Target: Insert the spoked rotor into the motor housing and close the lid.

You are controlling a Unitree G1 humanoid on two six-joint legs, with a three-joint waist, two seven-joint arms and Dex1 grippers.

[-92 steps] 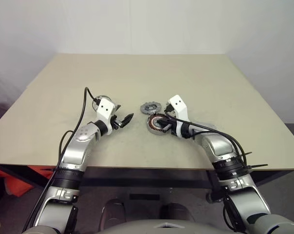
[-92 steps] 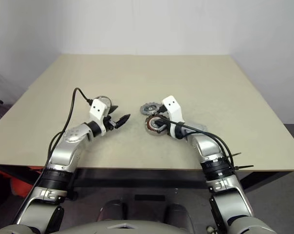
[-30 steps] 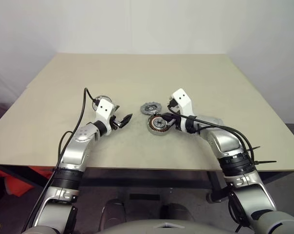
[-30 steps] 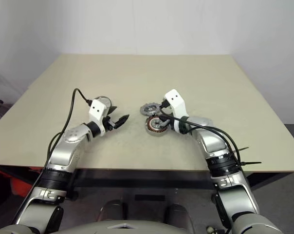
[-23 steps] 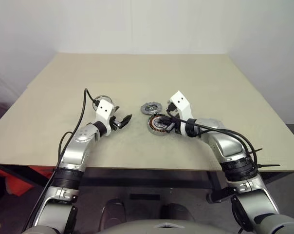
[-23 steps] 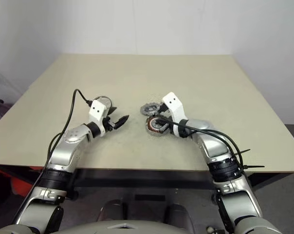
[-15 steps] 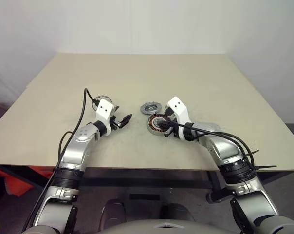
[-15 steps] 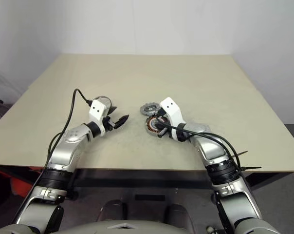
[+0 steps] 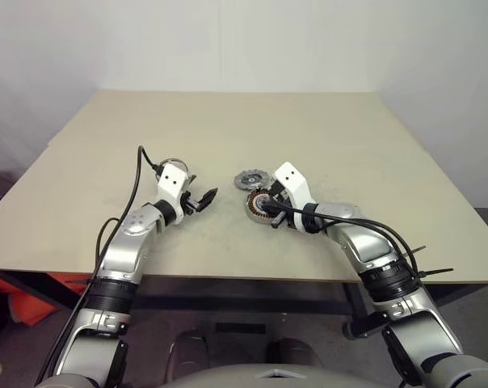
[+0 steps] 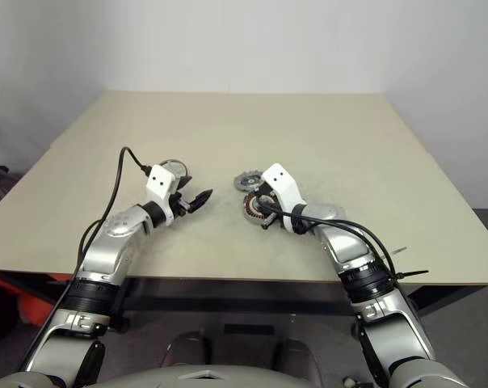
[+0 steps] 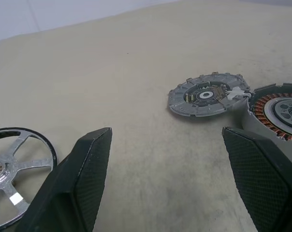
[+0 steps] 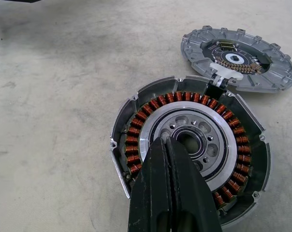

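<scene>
Now that the right claw (image 12: pixel 166 145), pinched together, has come down over the middle of the housing (image 12: pixel 189 164) on the table (image 9: pixel 325 129), the rotor (image 11: pixel 15 166) still waits unplaced beside the left claw (image 11: pixel 165 179), whose fingers (image 11: pixel 85 169) stand wide apart.

Motor housing (image 12: pixel 189 171) mid-table (image 9: pixel 228 129); lid (image 12: pixel 240 58) touching behind it; spoked rotor (image 11: pixel 10 176) well left.

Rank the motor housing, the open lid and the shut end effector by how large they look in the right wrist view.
1. motor housing, largest, though it lies nearer the camera than the lid.
2. right end effector, a tall dark wedge, enlarged by nearness.
3. lid, smallest, lying farther back.
</scene>
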